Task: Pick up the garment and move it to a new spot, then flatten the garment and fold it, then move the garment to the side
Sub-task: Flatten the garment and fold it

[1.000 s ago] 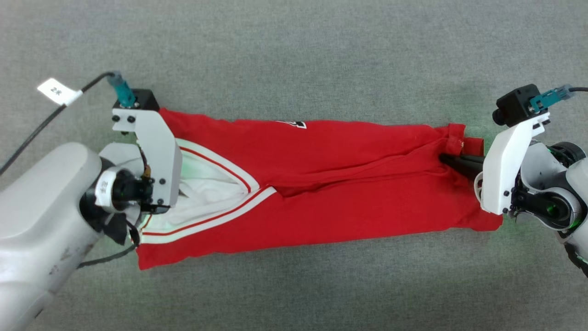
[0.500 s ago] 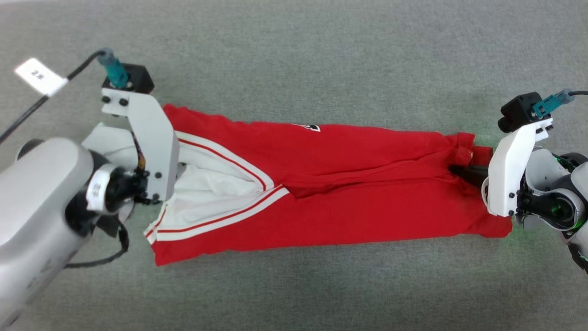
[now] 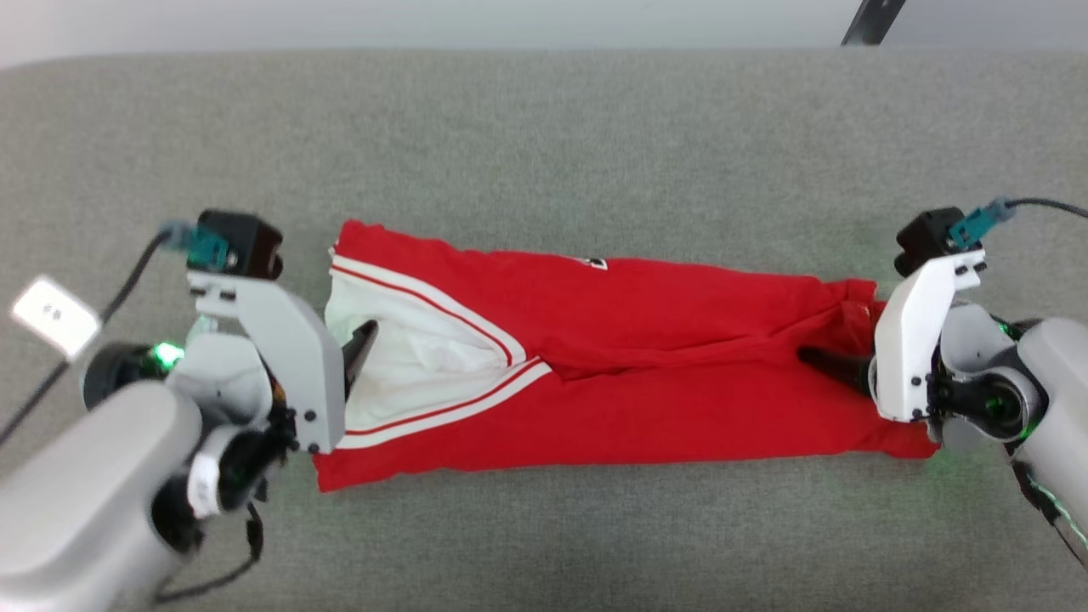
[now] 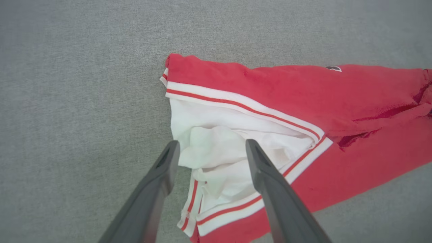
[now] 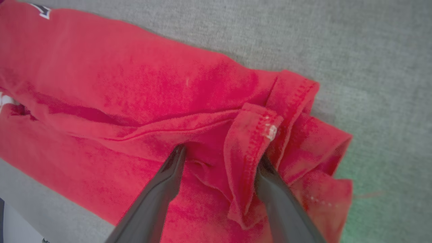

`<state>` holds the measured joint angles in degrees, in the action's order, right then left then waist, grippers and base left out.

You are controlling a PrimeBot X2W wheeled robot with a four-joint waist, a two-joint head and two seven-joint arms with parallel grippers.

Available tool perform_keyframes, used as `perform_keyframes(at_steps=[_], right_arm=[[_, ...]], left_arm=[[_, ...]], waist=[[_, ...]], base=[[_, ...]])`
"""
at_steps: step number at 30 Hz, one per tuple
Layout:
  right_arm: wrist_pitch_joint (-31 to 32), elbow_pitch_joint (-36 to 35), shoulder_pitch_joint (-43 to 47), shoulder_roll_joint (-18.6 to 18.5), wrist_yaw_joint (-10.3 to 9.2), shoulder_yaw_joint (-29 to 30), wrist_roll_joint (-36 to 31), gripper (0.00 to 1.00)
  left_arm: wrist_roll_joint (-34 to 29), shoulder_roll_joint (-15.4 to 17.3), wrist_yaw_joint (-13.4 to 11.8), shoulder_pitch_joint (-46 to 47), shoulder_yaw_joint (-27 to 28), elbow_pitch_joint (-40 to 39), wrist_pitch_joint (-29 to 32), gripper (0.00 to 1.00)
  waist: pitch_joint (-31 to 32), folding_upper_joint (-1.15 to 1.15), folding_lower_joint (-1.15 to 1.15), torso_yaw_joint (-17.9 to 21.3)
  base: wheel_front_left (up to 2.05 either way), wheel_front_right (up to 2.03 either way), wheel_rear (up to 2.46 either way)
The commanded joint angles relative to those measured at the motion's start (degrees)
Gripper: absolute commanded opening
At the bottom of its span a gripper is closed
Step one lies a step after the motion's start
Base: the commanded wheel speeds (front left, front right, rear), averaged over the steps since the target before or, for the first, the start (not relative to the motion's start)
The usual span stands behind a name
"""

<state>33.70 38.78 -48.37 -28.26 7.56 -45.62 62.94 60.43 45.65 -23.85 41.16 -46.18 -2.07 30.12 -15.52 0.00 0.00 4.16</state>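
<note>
The garment [image 3: 646, 374] lies folded into a long red band across the grey table top, its white sleeve [image 3: 408, 357] and striped trim at the left end. My left gripper [image 3: 361, 340] is at that end and open. In the left wrist view its fingers [image 4: 211, 145] stand wide apart well above the crumpled white sleeve [image 4: 216, 148], holding nothing. My right gripper [image 3: 829, 364] is at the red hem end, also open. In the right wrist view its fingers [image 5: 221, 155] are spread, with a loose fold of the hem [image 5: 249, 141] lying between them and over the right finger.
The far edge of the grey table [image 3: 544, 53] runs along the top of the head view, with a dark bar [image 3: 867, 21] beyond it. A black cable with a white tag [image 3: 51, 316] hangs by my left arm. Bare grey surface surrounds the garment.
Both grippers have opened and let go of the garment's ends, the left one first. The head view has shifted, so the table's far edge now shows. The garment stays laid out as a band.
</note>
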Motion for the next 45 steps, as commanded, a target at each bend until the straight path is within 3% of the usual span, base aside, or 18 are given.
perform_keyframes(at_steps=[1, 11, 16, 20, 25, 29, 36, 45], right_arm=[[0.1, 0.86, 2.25, -0.31, -0.14, -0.32, -0.5, 1.0], [-6.38, -2.13, 7.44, -1.08, -0.12, 1.58, -2.19, 1.0], [-12.31, -4.3, 10.98, -2.15, -0.12, 2.69, -4.83, 1.0], [-18.76, -7.25, 13.49, -3.05, -0.11, 3.85, -7.24, 1.0], [-28.32, -9.98, 16.61, -4.12, -0.11, 5.99, -11.5, 1.0], [-35.4, -11.39, 19.41, -4.45, -0.11, 8.25, -14.3, 1.0], [-44.99, -12.26, 24.89, -4.11, -0.11, 14.63, -18.7, 1.0], [-48.14, -13.69, 29.98, -1.41, -0.11, 24.86, -22.99, 1.0]], left_arm=[[0.11, -0.51, -0.03, -1.33, 0.48, 0.25, -1.14, 1.0], [-3.42, -5.71, 3.0, -16.22, 5.97, 3.42, -33.43, 1.0], [-5.34, -9.55, 4.34, -22.19, 6.14, 7.16, -43.26, 1.0], [-8.93, -13.8, 4.58, -25.67, 8.36, 10.02, -45.25, 1.0], [-22.34, -20.75, 5.44, -30.9, 18.19, 8.11, -45.2, 1.0], [-31.98, -25.76, 10.07, -35.15, 24.02, 6.65, -45.22, 1.0], [-40.2, -33.81, 18.39, -40.01, 35.56, 6.47, -45.22, 1.0], [-49.23, -38.8, 25.09, -41.47, 45.05, 6.32, -45.23, 1.0]], waist=[[1.98, 0.0, 0.0, 0.14], [8.78, 0.0, 0.0, 1.74], [11.17, 0.0, 0.0, 2.0], [12.47, 0.0, 0.0, 2.06], [13.26, 0.0, 0.0, 1.8], [14.15, 0.0, 0.0, 1.49], [15.68, 0.0, 0.0, 1.8], [15.43, 0.0, 0.0, 4.8]], base=[[0.0, 0.0, 0.0], [0.0, 0.0, 0.0], [0.0, 0.0, 0.0], [0.0, 0.0, 0.0], [0.0, 0.0, 0.0], [0.0, 0.0, 0.0], [0.0, 0.0, 0.0], [0.0, 0.0, 0.0]])
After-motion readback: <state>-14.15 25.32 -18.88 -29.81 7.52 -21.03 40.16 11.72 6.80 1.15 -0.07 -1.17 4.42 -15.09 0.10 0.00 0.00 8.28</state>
